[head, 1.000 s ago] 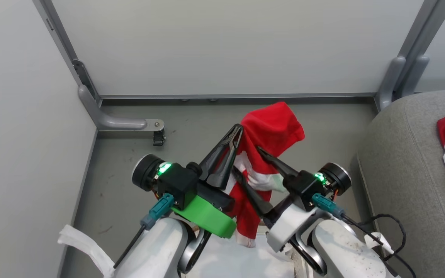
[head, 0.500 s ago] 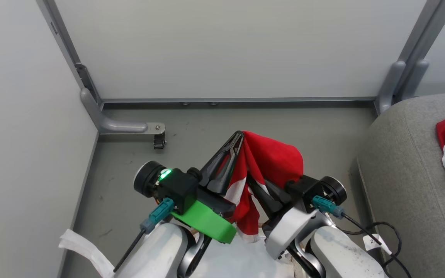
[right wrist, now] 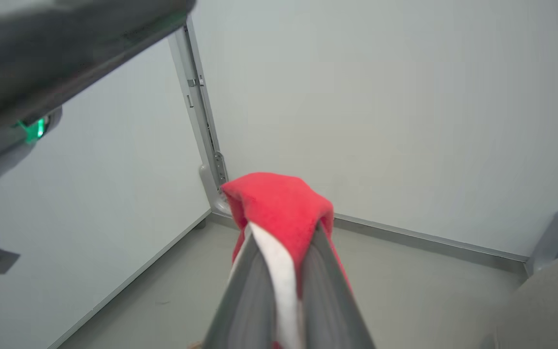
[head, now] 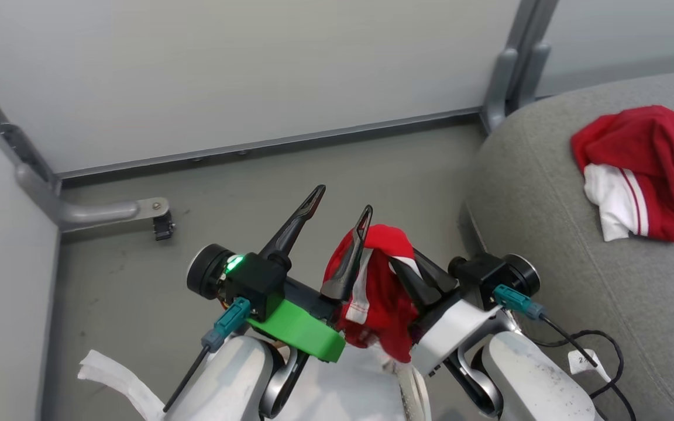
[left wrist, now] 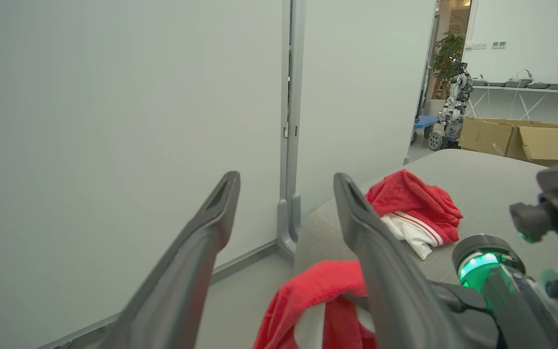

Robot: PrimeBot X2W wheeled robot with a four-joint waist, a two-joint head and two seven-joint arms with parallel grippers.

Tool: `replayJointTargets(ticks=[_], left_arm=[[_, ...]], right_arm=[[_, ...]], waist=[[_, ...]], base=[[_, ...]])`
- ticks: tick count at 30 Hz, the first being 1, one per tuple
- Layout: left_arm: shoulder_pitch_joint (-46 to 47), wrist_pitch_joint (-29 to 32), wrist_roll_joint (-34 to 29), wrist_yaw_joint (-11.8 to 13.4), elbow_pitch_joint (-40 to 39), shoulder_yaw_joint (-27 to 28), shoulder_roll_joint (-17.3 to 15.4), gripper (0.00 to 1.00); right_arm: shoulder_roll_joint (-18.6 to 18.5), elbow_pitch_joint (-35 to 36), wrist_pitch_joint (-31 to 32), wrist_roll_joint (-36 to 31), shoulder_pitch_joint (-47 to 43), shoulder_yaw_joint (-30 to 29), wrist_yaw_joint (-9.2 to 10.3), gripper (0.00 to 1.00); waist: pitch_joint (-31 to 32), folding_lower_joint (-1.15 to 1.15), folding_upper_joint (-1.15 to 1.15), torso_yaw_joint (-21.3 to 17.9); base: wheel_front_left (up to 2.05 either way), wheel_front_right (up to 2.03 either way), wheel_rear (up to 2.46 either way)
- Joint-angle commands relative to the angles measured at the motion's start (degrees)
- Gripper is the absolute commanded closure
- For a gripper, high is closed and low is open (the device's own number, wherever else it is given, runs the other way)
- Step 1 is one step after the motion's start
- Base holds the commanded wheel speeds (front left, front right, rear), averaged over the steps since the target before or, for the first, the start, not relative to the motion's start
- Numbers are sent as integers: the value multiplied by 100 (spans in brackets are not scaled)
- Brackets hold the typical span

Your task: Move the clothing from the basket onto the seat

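Clothing, a bright red soft fabric garment with white stripe trim (head: 381,292), hung bunched in the air between the two arms. It was above the grey floor (head: 138,280) and not yet over the seat.

Starting at the left, the left gripper (head: 343,200) had been clamped on the cloth a second earlier. Now its two long dark fingers stood spread wide with nothing between them. Its inner finger lay against or just in front of the red fabric; I could not tell which. To its right the right gripper (head: 408,266), open a second earlier, had pressed its fingers together on a fold of the garment.

So the piece had passed to the arm nearer the seat, and I judged the carry across could begin once the left fingers drew clear. The head camera had swung right too, bringing more of the large grey upholstered sofa seat (head: 547,234) into sight. A second red-and-white garment (head: 647,169) already lay on it, well apart from the held one.

From the head, the right fingertips were buried in cloth. The right wrist view showed them closed on a red fold, a white stripe running down between them. The left wrist view showed the bare gap between the left fingers and, beyond the seat, some brown cardboard boxes (left wrist: 526,140).
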State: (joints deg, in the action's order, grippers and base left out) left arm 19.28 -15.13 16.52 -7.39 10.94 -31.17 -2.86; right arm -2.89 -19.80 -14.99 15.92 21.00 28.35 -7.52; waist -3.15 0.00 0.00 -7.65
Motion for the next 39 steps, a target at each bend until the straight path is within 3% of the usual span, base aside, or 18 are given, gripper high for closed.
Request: replayJointTargets(ticks=[1,6,12,22,27,33,39], left_arm=[[82,0,-33,-17,18,24,-8,0],[166,0,-122,-18,154,-5,-12,0],[166,0,-88,-18,260,-39,-16,0],[220,0,18,-19,501,-279,-28,0],[206,0,-11,-19,534,-306,-167,0],[372,1,34,-19,574,-321,-379,0],[556,0,84,-19,620,-342,-534,0]], right_arm=[[-12,40,-28,-23,-43,-31,6,100],[-8,132,-28,-18,-85,-159,6,100],[-8,222,-28,-68,-196,-361,5,100],[-297,499,-28,-487,90,-1195,6,100],[-719,684,-27,-722,768,-1581,6,100],[-1788,489,-28,-1477,2034,-1848,6,100],[-2594,-21,12,-1939,3294,-2350,6,100]], waist=[[-311,0,0,-764],[-481,0,0,-1523],[-553,0,0,-2133],[-828,0,0,-2245],[-1131,0,0,-2128],[-1669,0,0,-1832],[-2084,0,0,-1478]], base=[[0,0,0],[0,0,0],[0,0,0],[0,0,0],[0,0,0],[0,0,0],[0,0,0]])
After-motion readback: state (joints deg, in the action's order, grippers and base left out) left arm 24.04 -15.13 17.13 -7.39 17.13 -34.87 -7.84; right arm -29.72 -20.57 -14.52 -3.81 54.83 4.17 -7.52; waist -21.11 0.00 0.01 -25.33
